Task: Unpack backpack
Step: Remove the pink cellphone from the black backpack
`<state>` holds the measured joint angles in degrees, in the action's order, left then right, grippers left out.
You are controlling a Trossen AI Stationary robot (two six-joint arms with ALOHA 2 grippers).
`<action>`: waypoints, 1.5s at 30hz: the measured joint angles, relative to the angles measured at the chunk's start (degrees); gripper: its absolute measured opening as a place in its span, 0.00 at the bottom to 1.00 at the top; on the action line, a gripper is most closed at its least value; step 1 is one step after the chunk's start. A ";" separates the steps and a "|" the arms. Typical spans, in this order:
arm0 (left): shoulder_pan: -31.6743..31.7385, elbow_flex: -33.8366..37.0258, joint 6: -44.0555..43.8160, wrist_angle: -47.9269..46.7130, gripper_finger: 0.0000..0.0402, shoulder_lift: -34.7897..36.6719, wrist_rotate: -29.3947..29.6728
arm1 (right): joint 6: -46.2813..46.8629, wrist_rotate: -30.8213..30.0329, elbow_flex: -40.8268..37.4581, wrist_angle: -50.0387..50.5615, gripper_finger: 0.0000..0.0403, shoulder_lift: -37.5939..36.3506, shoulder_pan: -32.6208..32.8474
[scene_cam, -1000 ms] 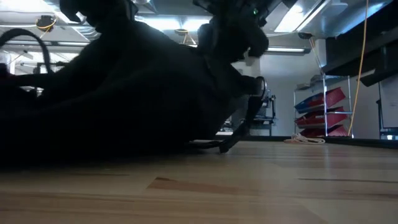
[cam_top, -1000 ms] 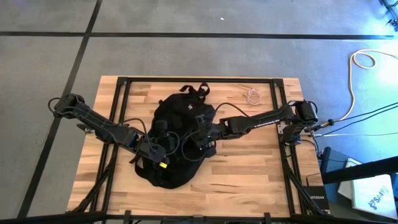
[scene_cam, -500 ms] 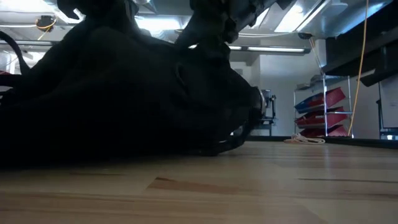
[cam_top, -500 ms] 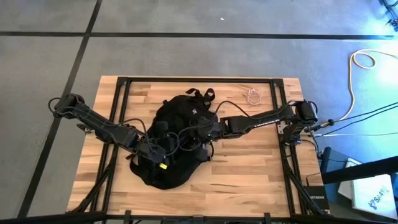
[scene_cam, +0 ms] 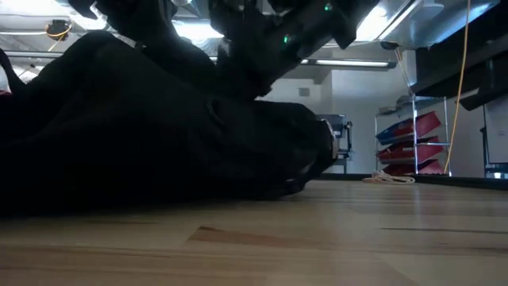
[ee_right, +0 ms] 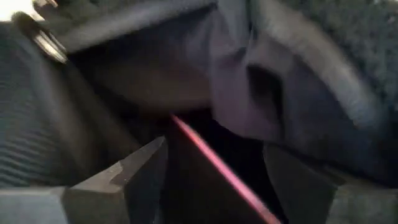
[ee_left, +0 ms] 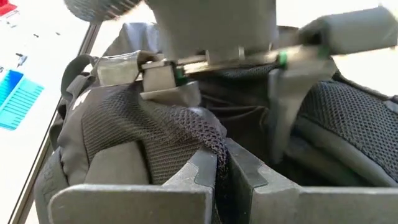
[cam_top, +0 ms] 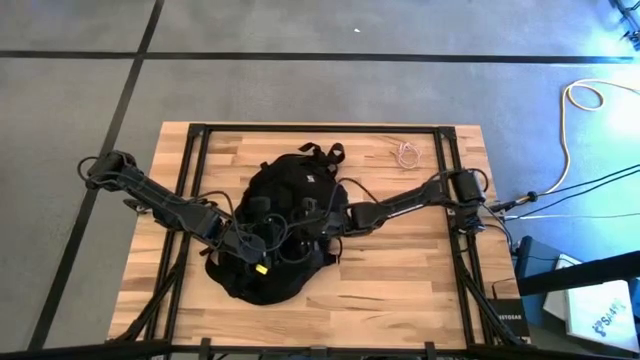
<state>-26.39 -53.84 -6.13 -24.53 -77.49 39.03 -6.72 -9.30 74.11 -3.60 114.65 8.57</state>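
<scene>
My high camera looks straight down, the whole counter mid-frame. My low camera sits at counter level, facing the room. Both share the backpack, which both wrist cameras see at very close range past their fingers.

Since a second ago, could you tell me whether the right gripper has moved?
Yes. In the high view the right gripper has slid across the backpack, away from the table's right frame rail, toward the left gripper.

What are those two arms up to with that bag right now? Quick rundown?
Left gripper shut, pinching backpack mesh. Right gripper open, reaching inside it. Nothing unpacked yet.
</scene>
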 joint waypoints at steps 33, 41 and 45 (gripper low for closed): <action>0.11 0.00 0.83 1.15 0.00 -0.24 -0.26 | -28.40 -11.80 0.00 -8.63 0.77 4.12 -0.73; 0.07 -2.00 5.82 0.84 0.02 0.79 3.25 | -29.44 -12.07 0.28 -12.59 0.74 8.66 -0.78; 0.07 -2.35 6.58 0.98 0.11 0.79 2.93 | -29.19 -12.76 0.18 -14.38 0.73 9.05 -0.74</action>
<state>-26.33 -56.20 0.45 -23.54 -76.71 41.95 -35.91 -22.06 74.29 -17.97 123.70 7.84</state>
